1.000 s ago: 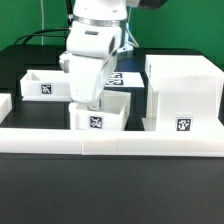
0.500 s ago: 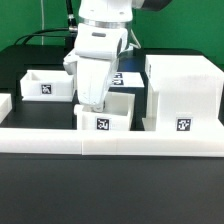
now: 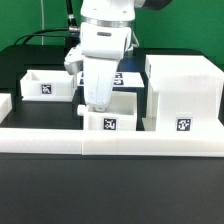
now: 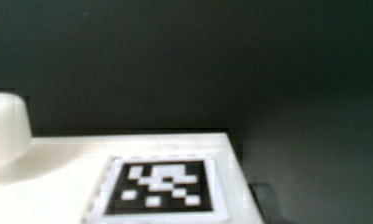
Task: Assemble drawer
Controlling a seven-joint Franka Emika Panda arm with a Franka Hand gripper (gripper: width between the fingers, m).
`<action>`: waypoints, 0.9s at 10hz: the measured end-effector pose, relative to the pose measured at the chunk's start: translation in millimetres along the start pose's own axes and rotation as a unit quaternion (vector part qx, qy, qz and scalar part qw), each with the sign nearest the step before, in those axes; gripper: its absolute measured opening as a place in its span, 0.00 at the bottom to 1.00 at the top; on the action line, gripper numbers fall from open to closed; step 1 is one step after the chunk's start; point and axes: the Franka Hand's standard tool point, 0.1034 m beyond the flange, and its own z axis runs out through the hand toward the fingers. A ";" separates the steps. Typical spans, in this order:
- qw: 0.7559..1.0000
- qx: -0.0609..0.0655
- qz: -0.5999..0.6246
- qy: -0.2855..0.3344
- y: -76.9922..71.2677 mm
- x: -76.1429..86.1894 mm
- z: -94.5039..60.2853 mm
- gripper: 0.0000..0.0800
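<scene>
**Inspector:** Start at the front edge.

**Assistant:** A long low white rail (image 3: 60,140) lies across the dark table (image 3: 150,185), nearest the camera. Just behind it sits the near tray (image 3: 110,122), open side up, with a square tag on its front wall.

**Inspector:** Where is it relative to the rest of the drawer?

**Assistant:** It is just beside the housing (image 3: 180,95), on the exterior view's left of it. I cannot tell whether the two touch. The housing stands upright, with a tag low on its facing wall. The far tray (image 3: 45,85) lies well apart, further back and toward the exterior view's left. It is also open side up and tagged.

**Inspector:** And the gripper?

**Assistant:** The arm (image 3: 100,45) points straight down over the near tray. The gripper (image 3: 97,100) dips behind the tray's front wall, toward its left end in the exterior view. The fingers are hidden there, so I cannot tell whether they are apart, together or clamped on anything.

**Inspector:** Does the wrist view help?

**Assistant:** No. It is blurred and shows only a tagged white face (image 4: 160,187) with dark table beyond it. I cannot tell which part that face belongs to.

**Inspector:** What is furthest back?

**Assistant:** The marker board (image 3: 126,78) lies flat, partly covered by the arm.
</scene>
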 end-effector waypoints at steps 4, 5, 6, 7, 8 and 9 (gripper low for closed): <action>0.999 -0.021 0.029 0.004 6.0 2.2 1.2 0.05; 0.999 -0.020 0.029 0.004 5.8 2.1 1.5 0.05; 0.999 -0.020 0.029 0.004 5.7 1.8 1.8 0.05; 0.999 -0.020 0.029 0.004 5.6 1.5 2.0 0.05; 0.999 -0.020 0.030 0.004 5.6 1.6 2.1 0.05; 0.999 -0.022 0.041 0.006 7.1 7.1 0.7 0.05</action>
